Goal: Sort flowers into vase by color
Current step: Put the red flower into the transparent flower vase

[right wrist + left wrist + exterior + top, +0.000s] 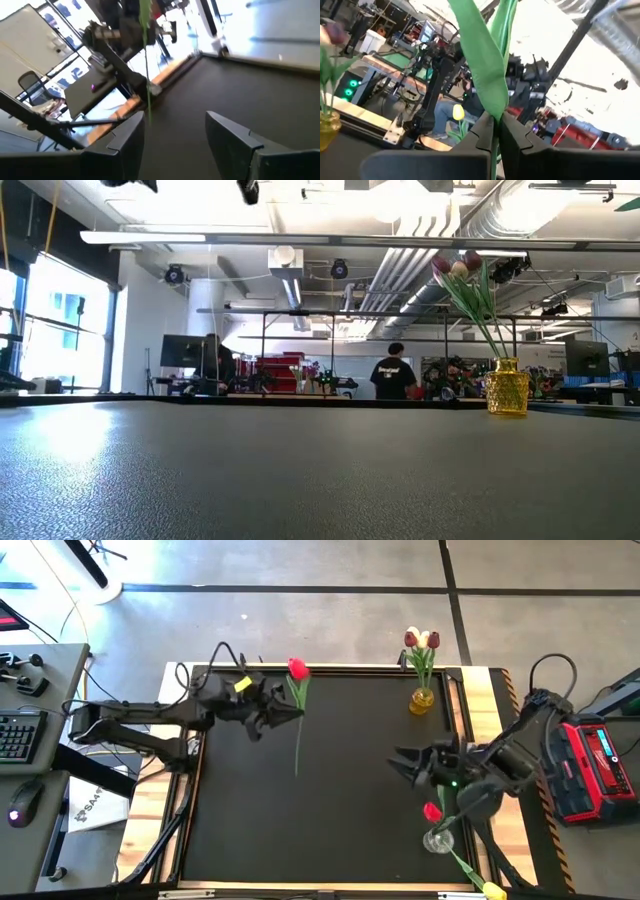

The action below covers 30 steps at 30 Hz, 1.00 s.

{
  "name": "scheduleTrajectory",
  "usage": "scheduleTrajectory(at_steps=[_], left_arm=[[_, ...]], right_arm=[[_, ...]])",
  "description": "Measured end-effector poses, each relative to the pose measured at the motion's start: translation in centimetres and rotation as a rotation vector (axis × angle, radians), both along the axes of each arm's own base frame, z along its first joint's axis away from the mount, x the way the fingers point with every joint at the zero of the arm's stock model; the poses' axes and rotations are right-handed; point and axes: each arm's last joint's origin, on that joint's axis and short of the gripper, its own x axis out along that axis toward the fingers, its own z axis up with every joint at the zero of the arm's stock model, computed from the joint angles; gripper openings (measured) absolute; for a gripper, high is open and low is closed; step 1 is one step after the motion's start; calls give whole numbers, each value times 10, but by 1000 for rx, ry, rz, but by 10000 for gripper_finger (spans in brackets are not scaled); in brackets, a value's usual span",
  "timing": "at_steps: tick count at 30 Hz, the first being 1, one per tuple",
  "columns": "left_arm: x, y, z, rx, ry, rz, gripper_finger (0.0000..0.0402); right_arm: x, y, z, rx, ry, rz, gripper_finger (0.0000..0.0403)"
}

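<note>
Item one: my left gripper (290,712), raised over the far left part of the black table (330,830), fingers (517,137) closed tight on the stem of a red tulip (298,670); its head points toward the table's far edge and its thin stem trails back toward the near side, and in my left wrist view a broad green leaf (487,65) rises just past the fingertips. Item two: my right gripper (400,764), over the right half of the table, jaws parted and holding nothing, with bare tabletop showing between the fingers (122,140). Item three: yellow glass vase (422,700) at the far right edge, upright, holding three tulips (422,639), two dark red and one cream. Item four: clear vase (437,839) at the near right edge, partly under my right arm, with a red flower (432,811) at it; whether that flower's stem sits inside I cannot quite make out. Item five: yellow tulip (494,890) lying at the near right corner, its head past the table's edge. Beyond the table, a person in a dark shirt (393,376) stands in the room.
</note>
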Motion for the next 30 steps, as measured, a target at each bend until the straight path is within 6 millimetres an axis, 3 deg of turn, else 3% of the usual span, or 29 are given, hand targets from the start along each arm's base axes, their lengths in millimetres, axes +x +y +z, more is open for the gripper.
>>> scheduleTrajectory(at_steps=[10,19,25,30], left_arm=[[51,-43,10,172,30,2,1],[106,-69,9,263,99,-58,1],[128,-74,7,274,99,-89,1],[138,-78,4,283,93,-161,1]], right_arm=[[30,-14,25,-152,-62,121,194],[36,-16,24,-184,-38,158,194],[48,-6,16,-217,-21,193,189],[56,-2,8,-233,-2,124,161]])
